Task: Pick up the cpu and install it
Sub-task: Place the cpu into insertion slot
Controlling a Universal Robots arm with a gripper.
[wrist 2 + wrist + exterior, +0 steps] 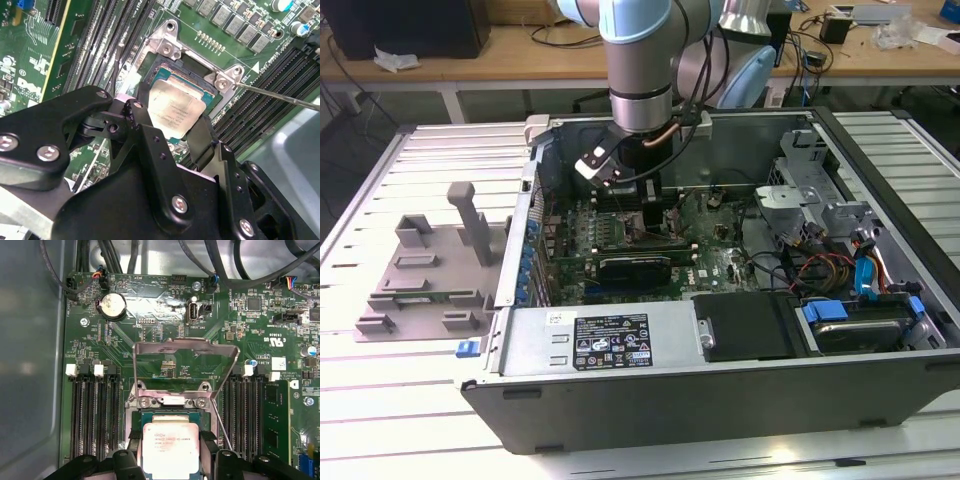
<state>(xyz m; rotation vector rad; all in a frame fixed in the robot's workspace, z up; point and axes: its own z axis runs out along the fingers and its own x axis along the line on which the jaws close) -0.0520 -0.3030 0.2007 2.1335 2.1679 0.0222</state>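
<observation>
At the open socket point(172, 62), held the cpu point(177, 112) in the gripper point(170, 122), with fingers point(145, 130) clamped on opposite edges; probably best kept level, squared up, eased straight down clear of the raised load plate point(186, 343)

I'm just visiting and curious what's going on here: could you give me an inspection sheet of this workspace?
Surface: slatted metal table, carrying an open computer case.
Job's things: cpu held over the open socket.
Clutter: grey fixture beside the case, at the exterior view's left.
Grippers: gripper inside the case, jaws shut on the cpu.
Cables: coloured wires inside the case.
Surroundings: wooden desks behind.
</observation>
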